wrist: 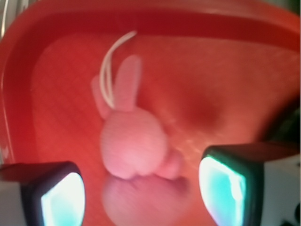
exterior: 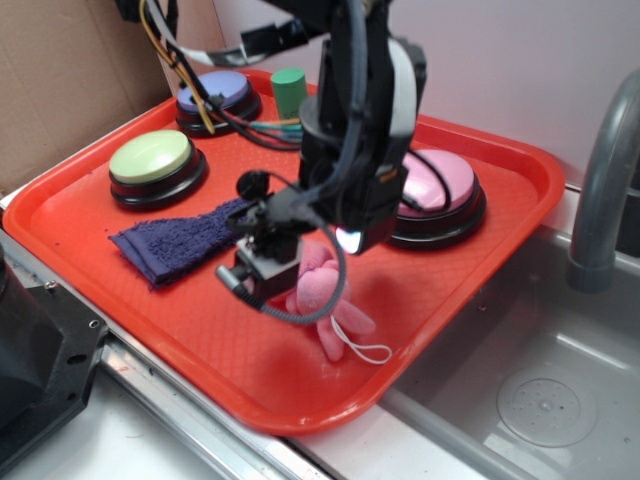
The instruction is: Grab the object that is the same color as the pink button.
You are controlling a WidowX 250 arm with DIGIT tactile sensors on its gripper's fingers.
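Gripper [wrist: 141, 188]: jaws spread wide, holding nothing, straddling pink plush toy [wrist: 134, 141]. Toy lies on red tray [exterior: 90, 190], near its front edge, beside pink button [exterior: 440, 185].

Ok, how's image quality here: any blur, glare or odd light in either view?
Wrist view: soft throughout, the pink plush toy blurred, and the claw pads glow cyan-white, overexposed. Exterior view: sharper; a bright light spot under the claw, faint glare on the pink button, slight grain.

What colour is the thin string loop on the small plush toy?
White. The string loop on the pink plush toy shows best in the wrist view.
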